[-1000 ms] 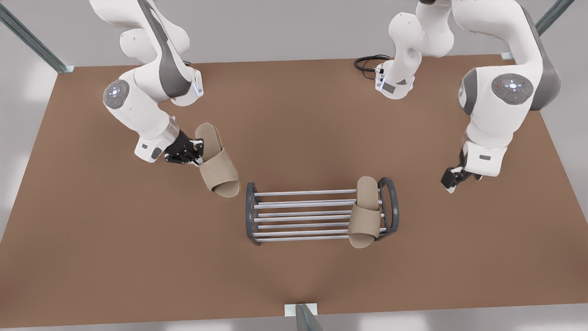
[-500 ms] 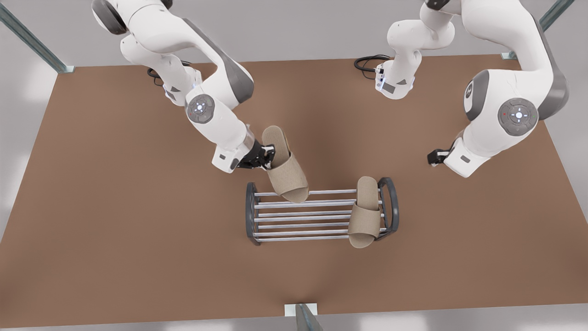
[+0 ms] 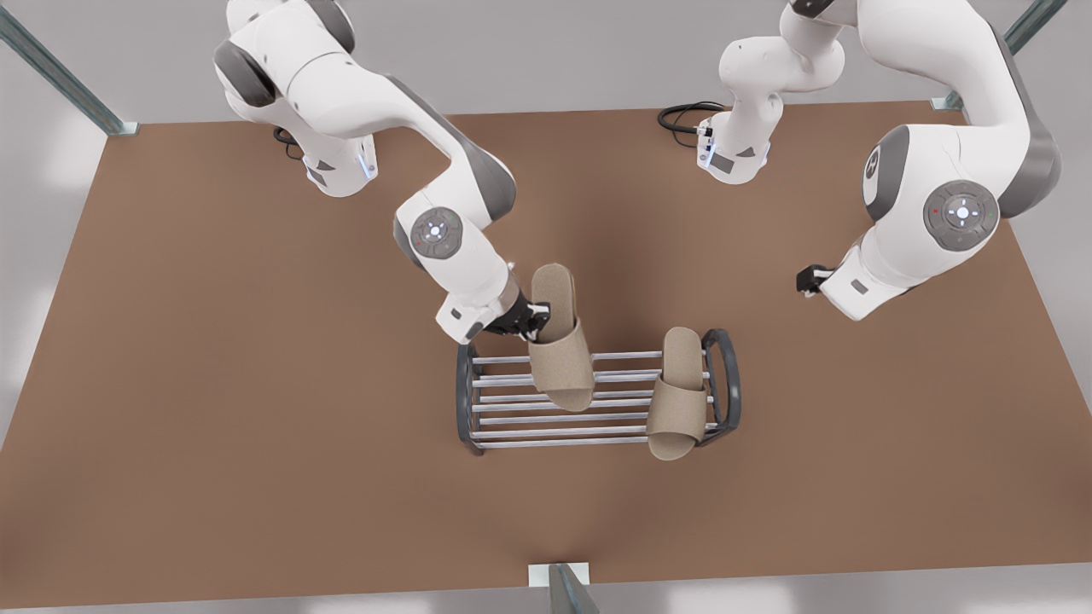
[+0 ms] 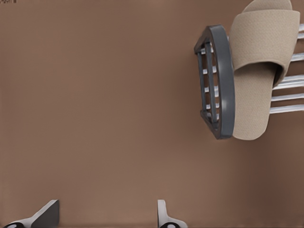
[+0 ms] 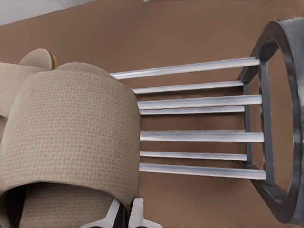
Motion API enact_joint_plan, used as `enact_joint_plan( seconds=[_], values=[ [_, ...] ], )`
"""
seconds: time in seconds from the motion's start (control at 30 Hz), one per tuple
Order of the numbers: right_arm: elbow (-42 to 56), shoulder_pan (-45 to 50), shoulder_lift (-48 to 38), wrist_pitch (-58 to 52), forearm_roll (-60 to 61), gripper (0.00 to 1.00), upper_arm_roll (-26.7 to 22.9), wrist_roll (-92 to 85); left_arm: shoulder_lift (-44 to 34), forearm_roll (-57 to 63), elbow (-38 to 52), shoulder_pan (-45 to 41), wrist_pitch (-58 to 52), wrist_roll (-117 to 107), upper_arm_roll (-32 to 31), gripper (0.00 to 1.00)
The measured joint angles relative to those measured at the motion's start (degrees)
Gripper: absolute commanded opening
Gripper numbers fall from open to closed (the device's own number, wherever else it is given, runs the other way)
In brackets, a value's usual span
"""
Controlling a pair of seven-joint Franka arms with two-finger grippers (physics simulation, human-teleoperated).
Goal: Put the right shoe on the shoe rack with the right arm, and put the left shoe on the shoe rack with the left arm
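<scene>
right gripper (image 3: 531,321) clenched on right shoe (image 3: 561,351) | shoe's long axis crosses shoe rack (image 3: 467,384) bars, mid-rack | left shoe (image 3: 678,394) at rack's end | left gripper (image 3: 809,280) released, waiting well apart

Brown desk (image 3: 213,443), shoe rack (image 3: 467,394) standing near its middle, black cable (image 3: 678,117) coiled at far edge, two arm bases mounted there.

Simulated robot workcell, bare brown table (image 3: 213,384)
</scene>
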Motion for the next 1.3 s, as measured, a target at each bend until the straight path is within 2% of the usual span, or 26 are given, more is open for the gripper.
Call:
enact_joint_plan(
  seconds=[0.37,0.97,1.0,1.03,1.2,1.3],
  values=[
    [0.4,1.7,3.6,3.4,-2.8,0.21,-0.3,7.9,0.0,0.0,0.0,0.0,0.0,2.7,0.0,1.0],
    [8.8,3.5,10.8,6.0,-3.7,0.21,-0.9,16.5,-0.1,0.1,0.0,0.0,0.1,4.8,0.0,1.0],
    [8.9,3.5,10.9,6.0,-3.8,0.66,-0.9,16.9,-0.1,0.1,0.0,0.0,0.1,4.8,0.0,1.0],
    [8.8,3.5,10.9,6.1,-4.0,1.0,-0.9,17.3,-0.1,0.1,0.0,0.0,0.1,4.9,0.0,1.0],
    [7.9,3.8,10.4,7.4,-5.3,1.0,-2.0,18.2,-0.1,0.1,0.0,0.0,0.1,5.1,0.0,1.0],
    [5.6,3.4,7.1,7.4,-5.6,1.0,-3.4,18.0,-0.1,0.1,0.0,0.0,0.1,5.3,0.0,1.0]
  ],
)
